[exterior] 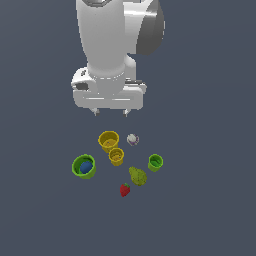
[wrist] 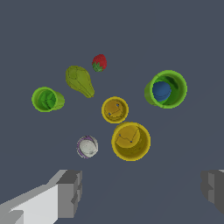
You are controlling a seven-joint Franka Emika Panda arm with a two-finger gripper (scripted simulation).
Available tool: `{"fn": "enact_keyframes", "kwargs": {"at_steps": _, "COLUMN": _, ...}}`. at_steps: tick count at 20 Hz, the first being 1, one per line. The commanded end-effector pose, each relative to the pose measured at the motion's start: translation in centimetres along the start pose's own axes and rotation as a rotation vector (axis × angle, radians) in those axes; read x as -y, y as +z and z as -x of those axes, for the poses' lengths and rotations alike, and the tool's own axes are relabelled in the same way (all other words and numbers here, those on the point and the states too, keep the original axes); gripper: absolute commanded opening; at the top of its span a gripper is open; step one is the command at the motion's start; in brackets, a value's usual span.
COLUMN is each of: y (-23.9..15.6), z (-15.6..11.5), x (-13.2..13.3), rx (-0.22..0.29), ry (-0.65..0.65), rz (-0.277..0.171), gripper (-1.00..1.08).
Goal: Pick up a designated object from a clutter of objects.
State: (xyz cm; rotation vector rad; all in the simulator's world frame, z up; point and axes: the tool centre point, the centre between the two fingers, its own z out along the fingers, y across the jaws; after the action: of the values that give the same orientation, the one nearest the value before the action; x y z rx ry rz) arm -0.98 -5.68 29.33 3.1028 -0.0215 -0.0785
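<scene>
- Above the clutter, the tool (exterior: 111, 113) hung wide open and empty.
- Descending squarely over the small yellow-orange tapered plastic cup (exterior: 116, 156), clear of the larger pale-yellow cup (exterior: 108, 141), seemed wise.

Both views are flat, evenly lit renders with soft, diffuse light and no clear source direction. The dark grey-blue floor (exterior: 210, 210) shows no cast shadows under the toys. The white arm (exterior: 107, 45) is the brightest area, shaded gently to grey at its edges, without harsh glare. Colours are saturated. Both pictures are low in resolution and slightly soft: small details, such as the whitish ball (wrist: 87, 146), look smeared. Nothing shows edge distortion or selective focus.
</scene>
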Motion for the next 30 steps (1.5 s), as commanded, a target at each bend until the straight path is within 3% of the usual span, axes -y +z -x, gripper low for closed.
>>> {"fn": "enact_keyframes", "kwargs": {"at_steps": 1, "y": 1.0, "z": -0.4, "x": 0.1, "rx": -0.002, "ry": -0.013, "rz": -0.001, "gripper": 1.0}}
{"fn": "enact_keyframes", "kwargs": {"at_steps": 20, "y": 16.1, "z": -4.7, "x": 0.9, "rx": -0.044, "ry": -0.206, "rz": -0.026, "gripper": 1.0}}
{"fn": "enact_keyframes", "kwargs": {"at_steps": 30, "y": 19.4, "z": -5.0, "x": 1.1, "rx": -0.055, "ry": -0.244, "rz": -0.032, "gripper": 1.0}}
